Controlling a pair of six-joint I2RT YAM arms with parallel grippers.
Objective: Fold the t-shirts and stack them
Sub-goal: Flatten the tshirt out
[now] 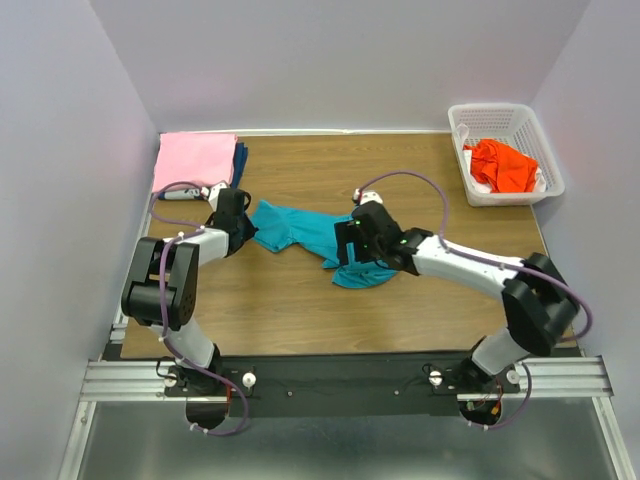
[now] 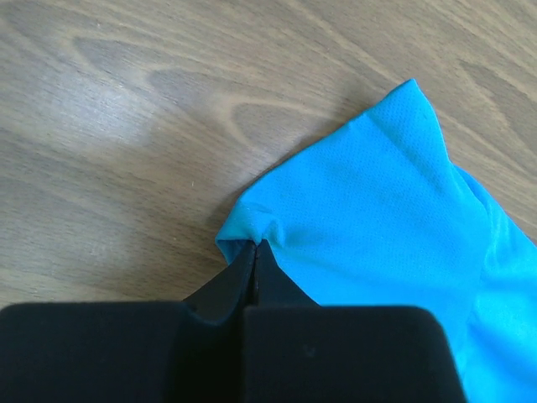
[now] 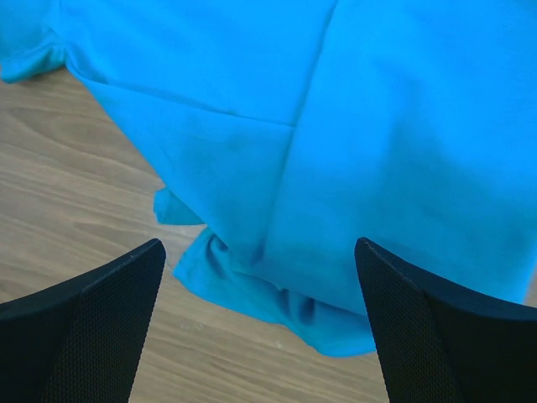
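1. Left gripper [image 2: 254,253]: jaws closed, pinching an edge of the teal t-shirt [image 2: 377,227].
2. Right gripper [image 3: 258,248]: jaws wide apart just above the same shirt's bunched end, holding nothing.
3. Teal t-shirt: crumpled mid-way across the table [image 1: 300,320], between both arms.
4. Pink t-shirt [image 1: 193,160]: far left corner, atop a dark blue t-shirt [image 1: 241,160].
5. Step, as we judge it: gripping to spread flat. Next, the right jaws must drop and close on cloth.

White links [image 1: 460,262], black joints [image 1: 535,300], purple cables [image 1: 412,174], black right end effector [image 3: 258,243].
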